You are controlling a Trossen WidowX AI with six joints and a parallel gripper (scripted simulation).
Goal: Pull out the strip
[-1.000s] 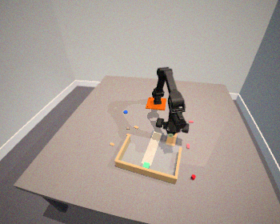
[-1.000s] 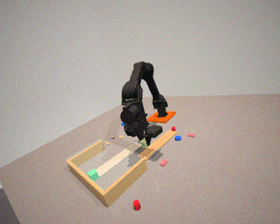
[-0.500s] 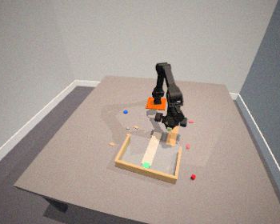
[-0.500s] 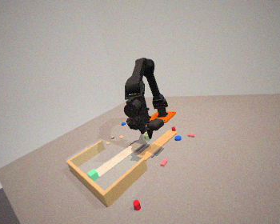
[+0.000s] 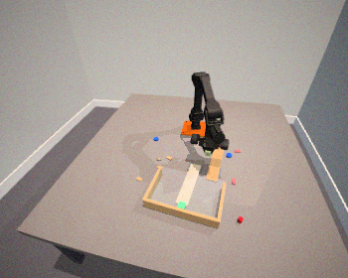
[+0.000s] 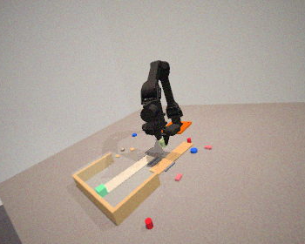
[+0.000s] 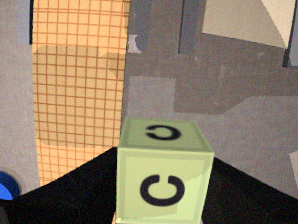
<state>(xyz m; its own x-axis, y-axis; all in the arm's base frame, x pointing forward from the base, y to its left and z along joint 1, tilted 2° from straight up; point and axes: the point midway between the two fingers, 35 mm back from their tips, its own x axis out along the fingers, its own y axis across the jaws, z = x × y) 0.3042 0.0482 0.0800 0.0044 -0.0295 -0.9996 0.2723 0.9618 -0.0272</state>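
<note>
The labelled cube (image 5: 208,153) (image 6: 162,142) (image 7: 160,187), pale green with a black C on two visible faces, is held off the table. My gripper (image 5: 209,149) (image 6: 163,138) (image 7: 158,160) is shut on it, with a black finger on each side. The orange strip with a grid pattern (image 5: 215,166) (image 6: 178,152) (image 7: 77,100) lies flat below and beside the cube, mostly outside the tray at its open side. A cream strip (image 5: 189,183) (image 6: 127,171) (image 7: 240,25) lies in the tray, with a bright green cube (image 5: 182,205) (image 6: 101,190) at its far end.
The wooden-walled tray (image 5: 180,212) (image 6: 138,198) is open toward the arm. Dark guide rails (image 7: 187,25) stand by the strips. A red cylinder (image 5: 241,219) (image 6: 149,223), blue discs (image 5: 229,155) (image 6: 193,151) and pink blocks (image 5: 234,182) (image 6: 178,177) lie around. The arm's base plate (image 5: 188,130) is orange.
</note>
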